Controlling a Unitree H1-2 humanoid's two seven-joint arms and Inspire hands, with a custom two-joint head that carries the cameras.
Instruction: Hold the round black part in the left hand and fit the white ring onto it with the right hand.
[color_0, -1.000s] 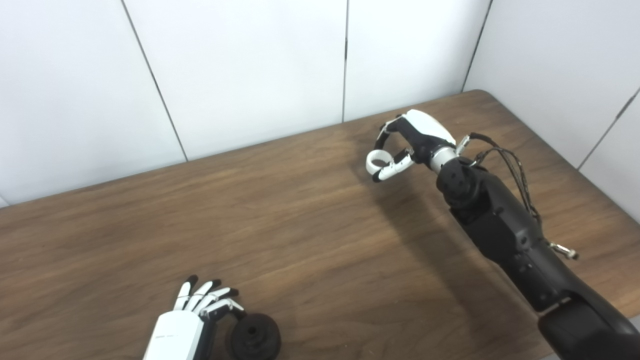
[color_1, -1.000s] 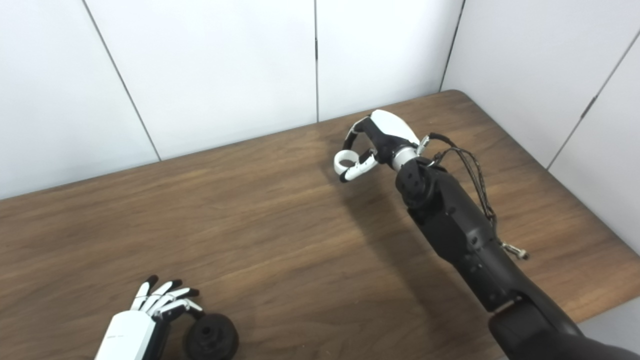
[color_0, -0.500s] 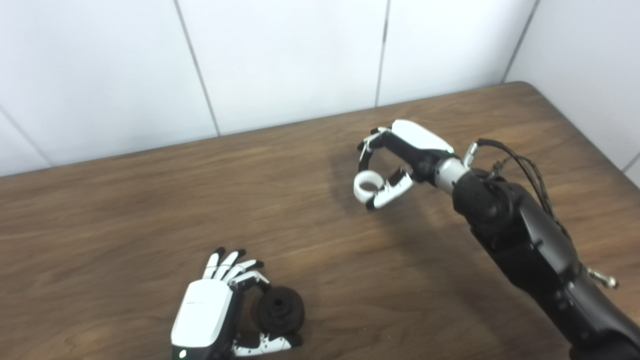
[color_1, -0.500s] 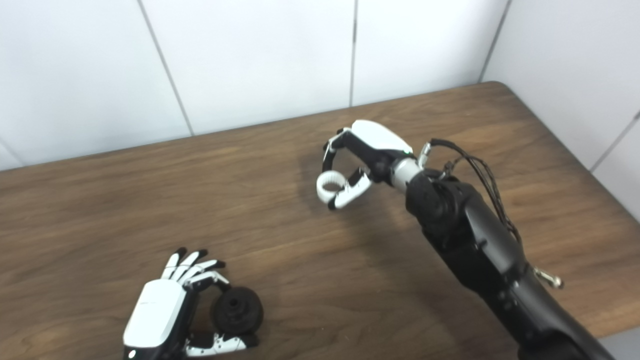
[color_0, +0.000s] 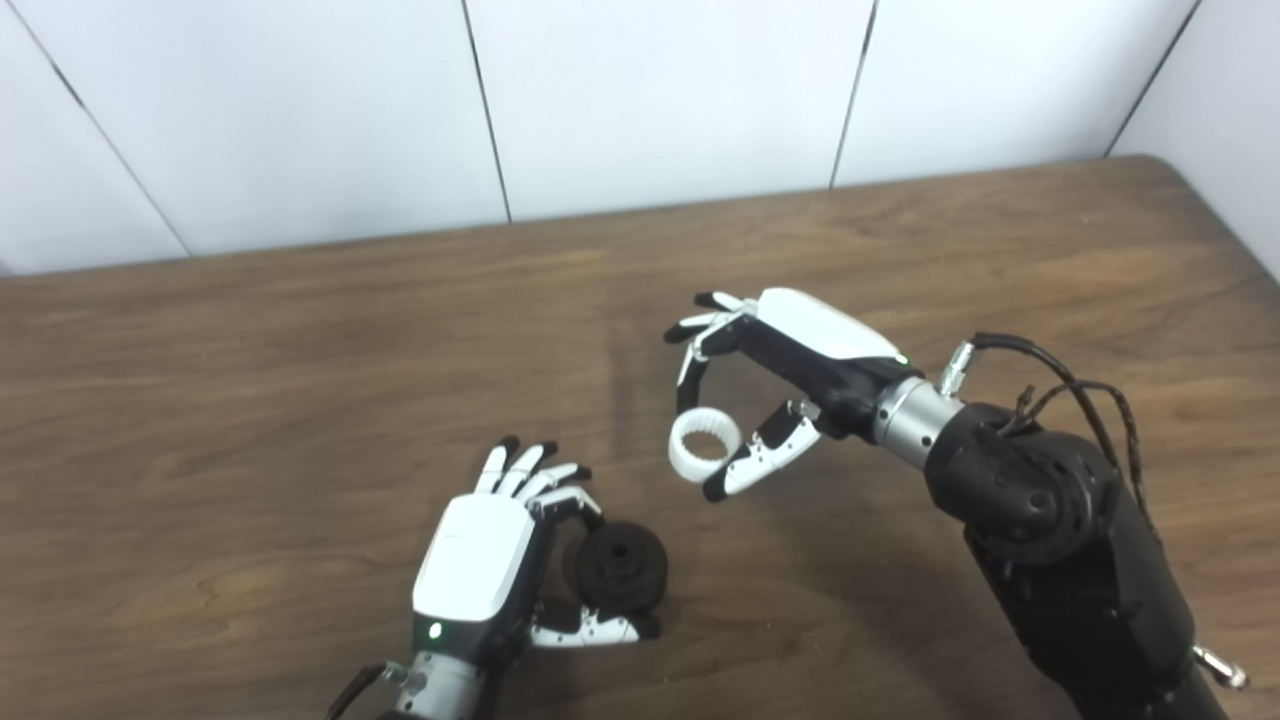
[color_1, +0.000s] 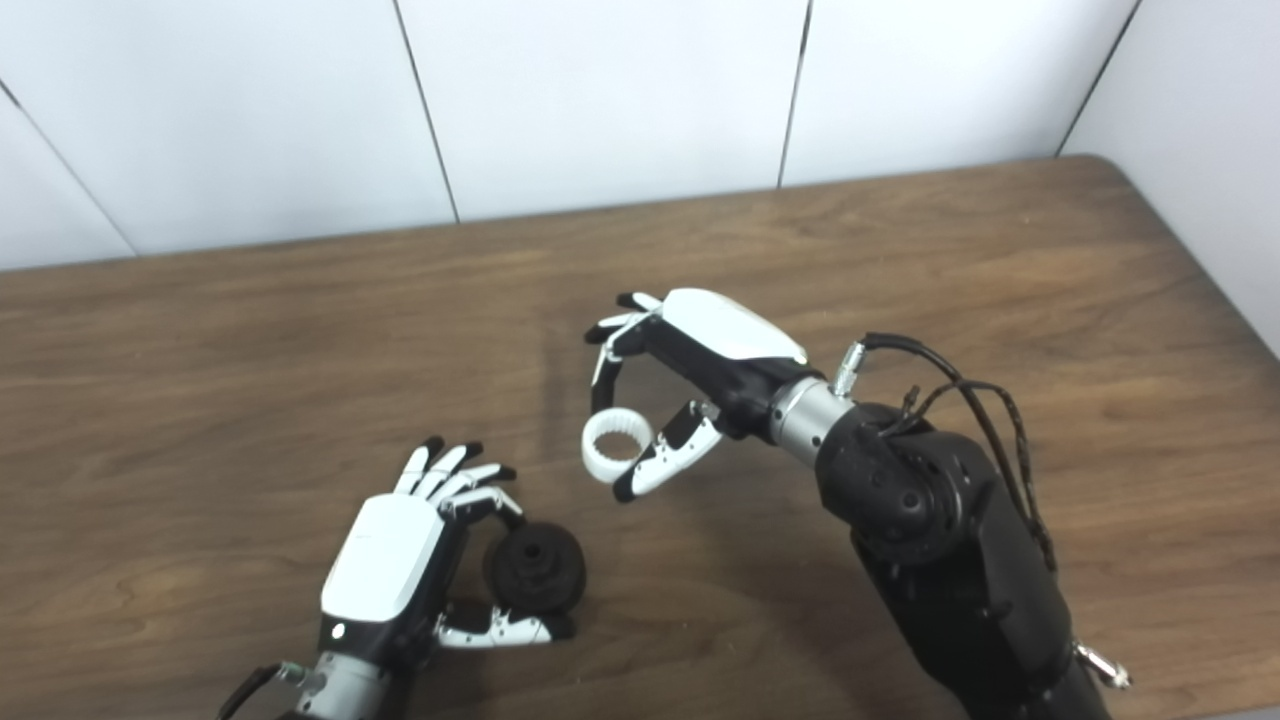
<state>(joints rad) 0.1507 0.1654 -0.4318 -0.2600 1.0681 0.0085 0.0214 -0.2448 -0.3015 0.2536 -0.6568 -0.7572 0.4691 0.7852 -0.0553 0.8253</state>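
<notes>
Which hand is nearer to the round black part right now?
Left. The left hand grips the round black part between fingers and thumb. The right hand is farther back and to the right, holding the white ring, apart from it.

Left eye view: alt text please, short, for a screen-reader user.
The right hand holds a white ring in the air, above and right of a round black part gripped by the left hand over a wooden table.

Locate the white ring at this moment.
The white ring is pinched in the right robot hand above the table, up and right of the round black part in the left robot hand.
</notes>
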